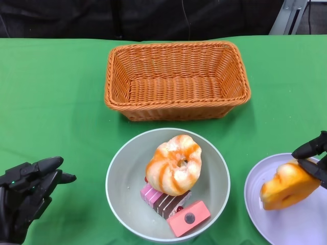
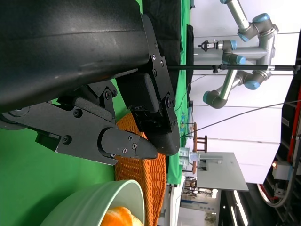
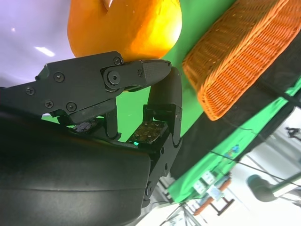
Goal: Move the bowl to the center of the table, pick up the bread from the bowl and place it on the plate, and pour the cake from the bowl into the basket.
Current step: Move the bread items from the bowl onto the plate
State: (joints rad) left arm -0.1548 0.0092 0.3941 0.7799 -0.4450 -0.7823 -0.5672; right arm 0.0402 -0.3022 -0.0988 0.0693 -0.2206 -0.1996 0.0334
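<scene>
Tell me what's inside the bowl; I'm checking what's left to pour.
The bowl holds a swirled doughnut-like bread on top of a striped cake slice, plus a pink block. Anything beneath them is covered.

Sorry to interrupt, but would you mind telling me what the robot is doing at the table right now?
The robot's right hand holds a piece of bread over the plate at the table's right side, apparently setting it down. The pale green bowl sits mid-table in front of the wicker basket, and it still contains a glazed doughnut-like bread, a layered cake slice and a pink block. The left hand waits beside the bowl, holding nothing.
</scene>
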